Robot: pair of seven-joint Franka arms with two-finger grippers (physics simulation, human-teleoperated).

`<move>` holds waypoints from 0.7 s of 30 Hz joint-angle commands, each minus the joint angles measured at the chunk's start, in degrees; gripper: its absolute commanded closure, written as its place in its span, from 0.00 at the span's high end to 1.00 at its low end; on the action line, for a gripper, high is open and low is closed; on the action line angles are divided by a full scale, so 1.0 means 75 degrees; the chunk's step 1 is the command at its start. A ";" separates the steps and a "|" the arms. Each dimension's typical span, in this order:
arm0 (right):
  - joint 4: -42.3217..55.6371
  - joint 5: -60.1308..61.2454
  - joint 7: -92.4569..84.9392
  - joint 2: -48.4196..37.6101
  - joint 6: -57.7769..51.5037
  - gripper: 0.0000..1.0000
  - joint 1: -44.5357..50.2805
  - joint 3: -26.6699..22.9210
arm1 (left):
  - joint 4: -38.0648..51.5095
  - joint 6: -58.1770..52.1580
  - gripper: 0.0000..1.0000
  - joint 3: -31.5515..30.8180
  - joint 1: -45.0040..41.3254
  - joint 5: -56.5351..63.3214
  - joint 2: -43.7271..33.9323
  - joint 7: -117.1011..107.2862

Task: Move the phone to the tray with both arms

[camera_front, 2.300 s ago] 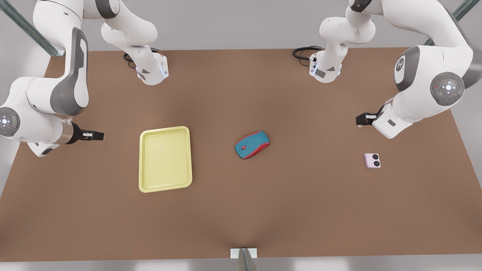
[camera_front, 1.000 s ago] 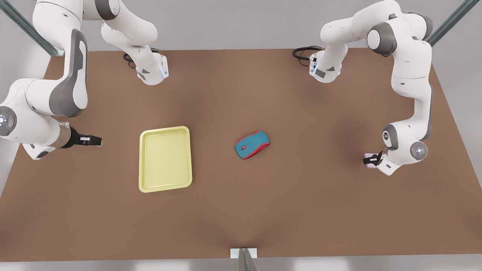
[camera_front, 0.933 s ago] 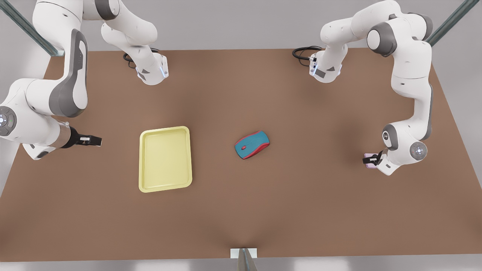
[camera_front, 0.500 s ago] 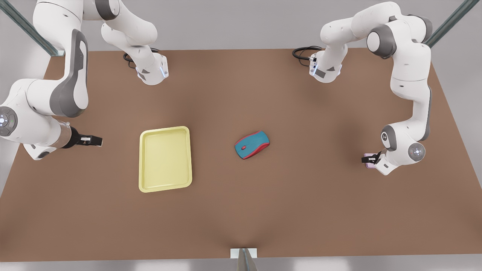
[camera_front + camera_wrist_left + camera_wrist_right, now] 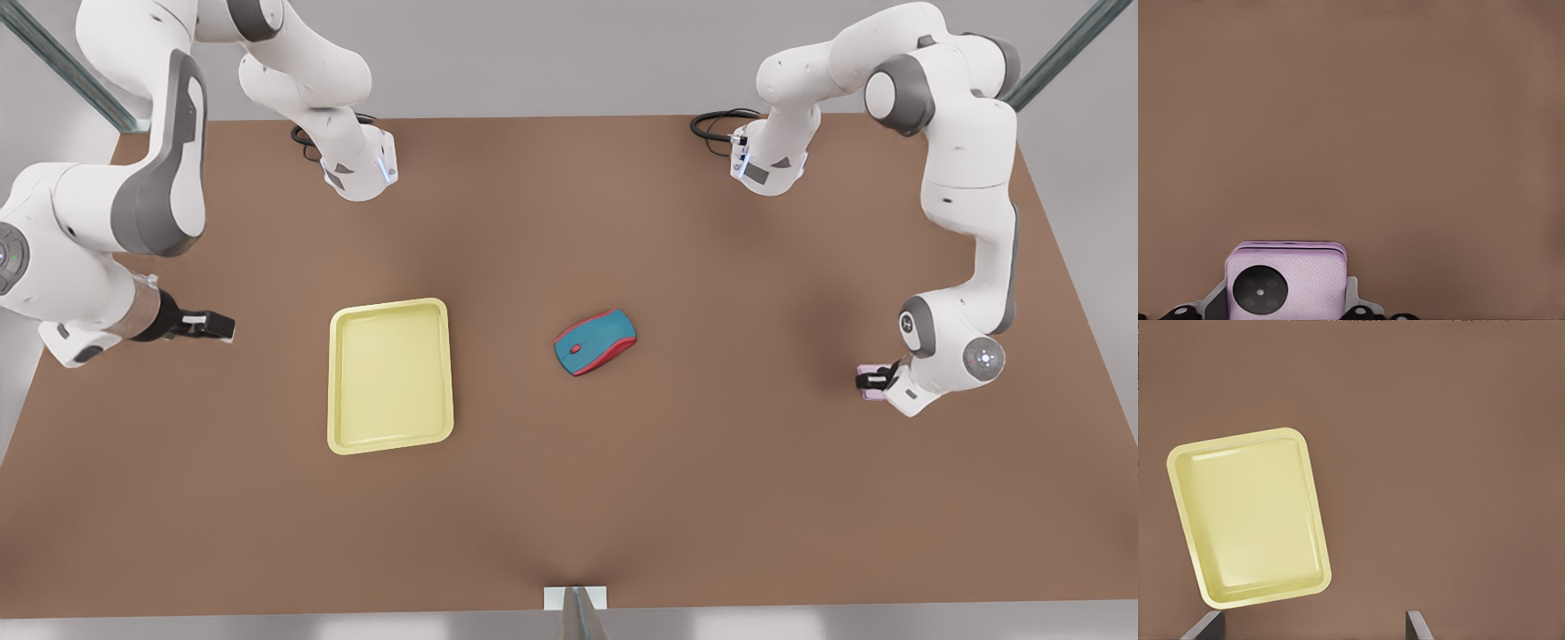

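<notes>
The pale pink-lilac phone (image 5: 1288, 283) sits between the fingers of my left gripper (image 5: 1285, 305), which is shut on it just above the brown table. In the front view this gripper (image 5: 871, 380) is low at the front view's right, and only slivers of the phone (image 5: 867, 368) show around it. The yellow tray (image 5: 391, 304) lies flat at the front view's left of centre. My right gripper (image 5: 209, 326) hovers beyond the tray's far left side, open and holding nothing. In the right wrist view the tray (image 5: 1238, 440) lies ahead of the spread fingers (image 5: 1417, 627).
A teal-and-red computer mouse (image 5: 596, 342) lies mid-table between the tray and the phone. Both arm bases (image 5: 360, 169) (image 5: 766, 164) stand at the table's back edge, with a black cable (image 5: 716, 124) by the second. Bare brown table surrounds the tray.
My left gripper came down over the phone and shut on it, then shifted it slightly toward the front view's left. The right arm drifted a little back and leftward.
</notes>
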 commanded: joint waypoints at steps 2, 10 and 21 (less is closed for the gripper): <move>-0.0011 -0.0046 -0.0010 -0.0033 0.0038 1.00 -0.0014 0.0009 | 0.0105 -0.0119 0.76 -0.0297 -0.0268 -0.0079 -0.0098 -0.1973; -0.0445 -0.0069 0.0083 -0.0209 0.0050 1.00 -0.1151 0.1239 | 0.5085 -0.2357 0.76 -0.1012 -0.4523 -0.0079 0.2445 -0.9521; -0.0281 -0.0058 0.0083 0.0084 0.0108 1.00 -0.1210 0.1216 | 0.6891 -0.1127 0.76 -0.1774 -0.5460 -0.0137 0.3711 -1.1021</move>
